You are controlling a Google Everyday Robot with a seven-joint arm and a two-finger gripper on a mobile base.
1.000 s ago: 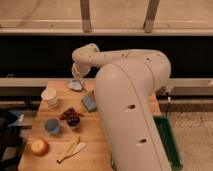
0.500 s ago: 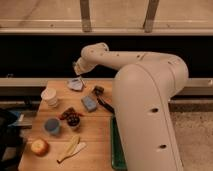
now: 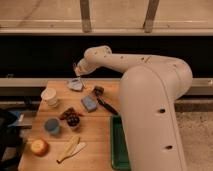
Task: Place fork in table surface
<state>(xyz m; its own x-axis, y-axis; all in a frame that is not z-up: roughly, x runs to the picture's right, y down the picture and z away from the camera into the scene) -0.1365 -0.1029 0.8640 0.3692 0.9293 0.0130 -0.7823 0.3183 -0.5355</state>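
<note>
Above, one hand (image 3: 77, 70), one table surface (image 3: 100, 125)

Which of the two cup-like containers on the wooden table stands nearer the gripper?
The white cup at the light-brown wooden table's left edge; the blue-grey cup stands farther forward. The gripper hangs over the far edge.

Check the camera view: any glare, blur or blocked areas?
Camera view: soft all over, small items lack edges; no strong glare on the table surface, only dim even light; dark band behind; the arm hides the table's right side; the gripper sits over the far edge, the fork not discernible.
</note>
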